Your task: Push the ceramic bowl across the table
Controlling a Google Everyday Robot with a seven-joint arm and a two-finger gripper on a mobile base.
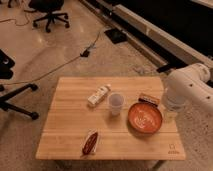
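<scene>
Near edge of the table (60,150): one dark-red snack packet (90,142), well apart from the jaws, far across the board to view-left and nearer me. One logo mark (172,148) at the near corner, straight towards me from the jaws.

Next row: one ceramic bowl (144,119), upright, close to the table's view-right edge. The gripper (172,110) hangs under the white arm (190,85) at that same edge, just beside the bowl's rim. I can't confirm contact. Jaw state: cannot tell, as the arm's bulk hides them.

Key relation: the bowl lies view-left of the jaws, toward the table's middle. It is round, so there is no long axis to line up. I judge that a sideways shove away from the jaws would send it across the planks. There is only one arm, so no choice there.

Farther out: one translucent cup (115,102) just past the bowl's far-left rim, roughly in that path, so there's a risk of clipping it. One brown bar packet (149,98) sits just behind the bowl. One white bottle (99,95) lies on its side, farthest from the jaws in this row.
</scene>
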